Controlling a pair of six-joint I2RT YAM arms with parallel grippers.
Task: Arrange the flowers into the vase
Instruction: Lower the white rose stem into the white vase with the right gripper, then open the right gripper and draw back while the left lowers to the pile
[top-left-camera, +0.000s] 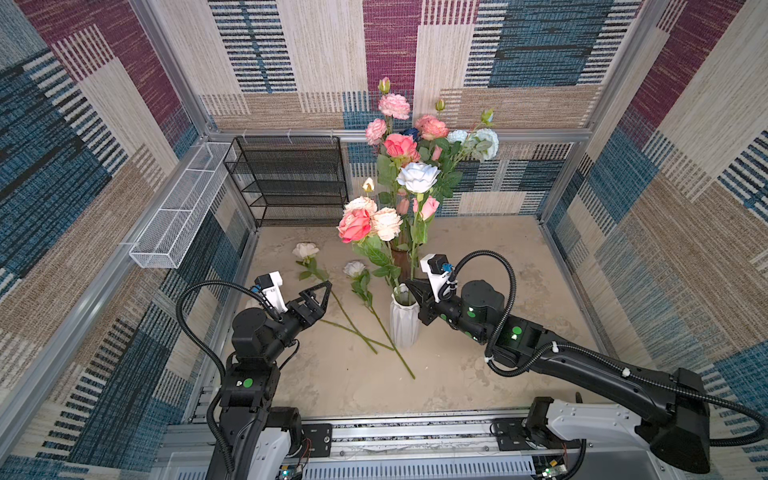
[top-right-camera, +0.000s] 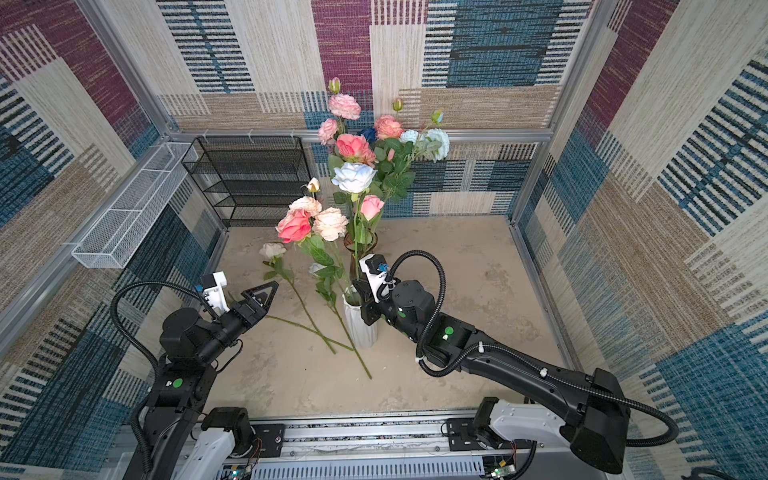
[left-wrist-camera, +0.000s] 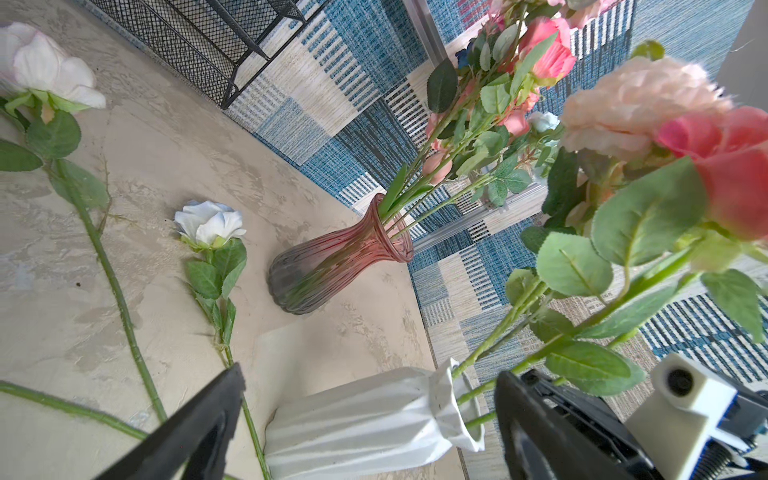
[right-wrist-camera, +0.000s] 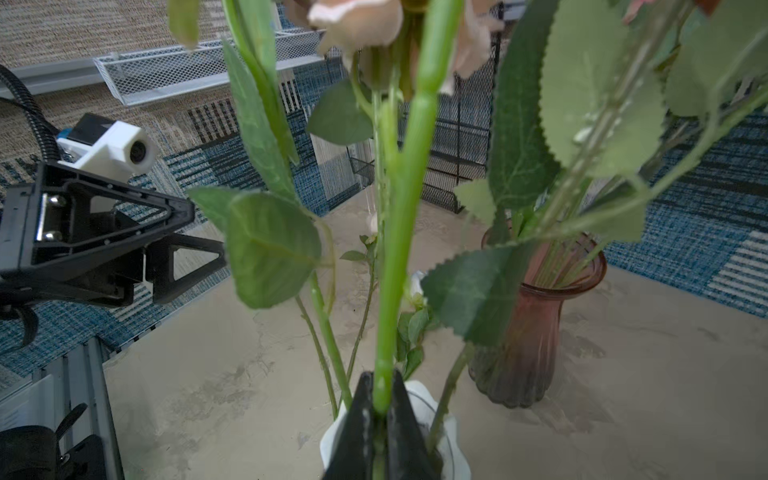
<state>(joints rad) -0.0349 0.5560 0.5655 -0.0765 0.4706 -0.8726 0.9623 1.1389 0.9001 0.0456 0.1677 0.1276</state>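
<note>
Right tool (right-wrist-camera: 380, 388): clamps tight on a green rose stem (right-wrist-camera: 401, 232) at the white vase (top-left-camera: 404, 326) mouth. Left tool (top-left-camera: 325, 296): gapes wide, holds nothing, near the left edge of the bench (top-left-camera: 478, 374).

Soft, even light fills both top views, and the stems cast only faint shadows on the tabletop (top-left-camera: 332, 386). The wide lens bows the metal posts (top-left-camera: 170, 66) toward the picture corners. In the left wrist view a pale rose (left-wrist-camera: 45, 66) is nearly washed out and the pink rose (left-wrist-camera: 739, 166) closest to the lens is blurred, while the glass vase (left-wrist-camera: 332, 257) is crisp. In the right wrist view the leaves (right-wrist-camera: 598, 83) and the thick stem (right-wrist-camera: 403, 232) near the lens are only slightly soft. There the glass vase throws a soft shadow.
</note>
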